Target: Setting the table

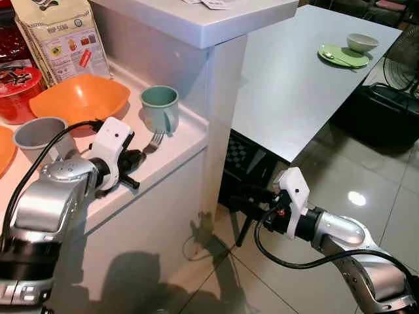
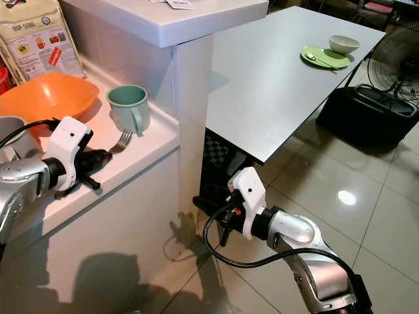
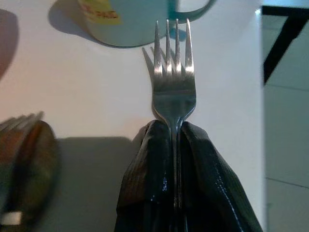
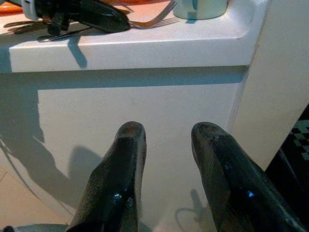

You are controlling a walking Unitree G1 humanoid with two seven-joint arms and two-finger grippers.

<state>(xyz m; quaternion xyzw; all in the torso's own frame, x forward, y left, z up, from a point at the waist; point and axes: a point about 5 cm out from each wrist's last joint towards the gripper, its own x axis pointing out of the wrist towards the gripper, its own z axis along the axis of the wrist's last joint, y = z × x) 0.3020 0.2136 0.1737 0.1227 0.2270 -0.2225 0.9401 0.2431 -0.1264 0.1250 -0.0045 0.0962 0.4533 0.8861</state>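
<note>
White bench point(image 1: 177, 147) along the robot's left carries an orange bowl point(image 1: 78, 98), a grey cup point(image 1: 36, 134), a teal mug point(image 1: 160, 108) and food packets; beyond the white pillar stands a grey dining table point(image 1: 294, 78) with a green plate point(image 1: 344, 57) and a small bowl point(image 1: 362, 42) at its far end.

Left gripper point(image 1: 134, 160) is over the bench edge, jaws pressed together on the handle of a fork point(image 3: 175, 82). The fork's long axis runs straight out of the jaws, tines forward and pointing at the foot of the mug, just short of it.

Right gripper point(image 4: 166, 145) sits low before the bench front, jaws parted and holding nothing.

Judgement: the fork is secured; its destination, the dining table, lies to the robot's right and ahead, well apart from the left arm, so a turn or carry round the pillar is required.
</note>
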